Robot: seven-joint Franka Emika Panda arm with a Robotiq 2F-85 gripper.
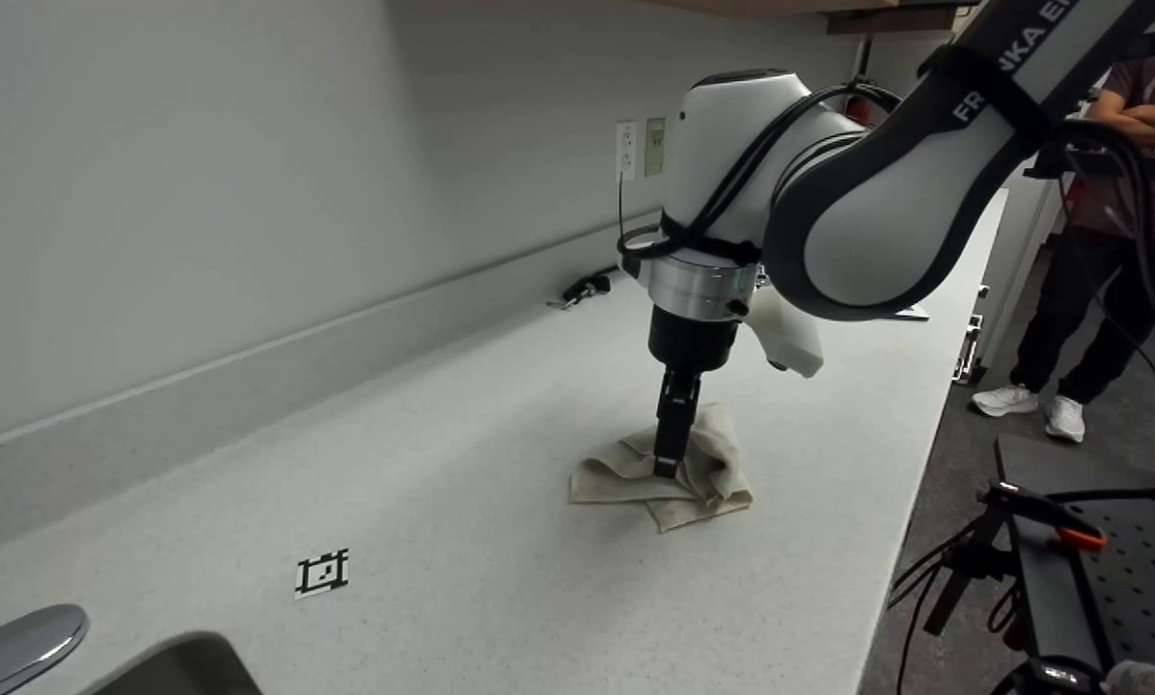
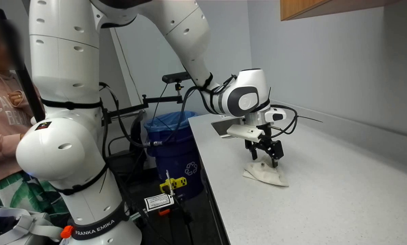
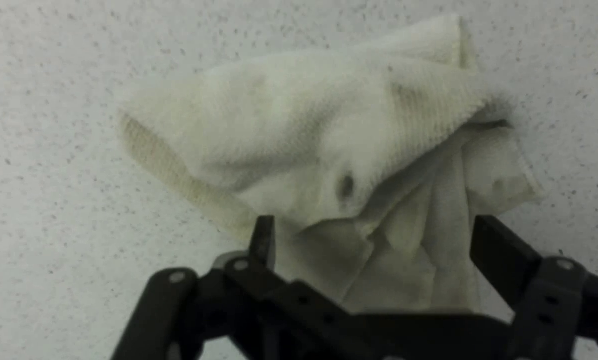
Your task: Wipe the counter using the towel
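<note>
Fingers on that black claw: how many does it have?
2 in the wrist view: one finger at the picture's left, the other finger at its right, the towel showing between them.

In exterior view: camera above sink (image 1: 189, 666) end of desk (image 1: 481, 550), looking obliquely down its length — towel (image 1: 717, 468) at mid-distance, wall (image 1: 230, 174) on picture left. In exterior view: camera close to arm (image 2: 65, 143), facing roughly opposite way, sink at far end, wall on picture right. Wrist view: looking down at close range — towel filling centre, fingers (image 3: 501, 260) along lower edge. Shared by both exterior views: desk, towel, sink, wall, outer arm.
</note>
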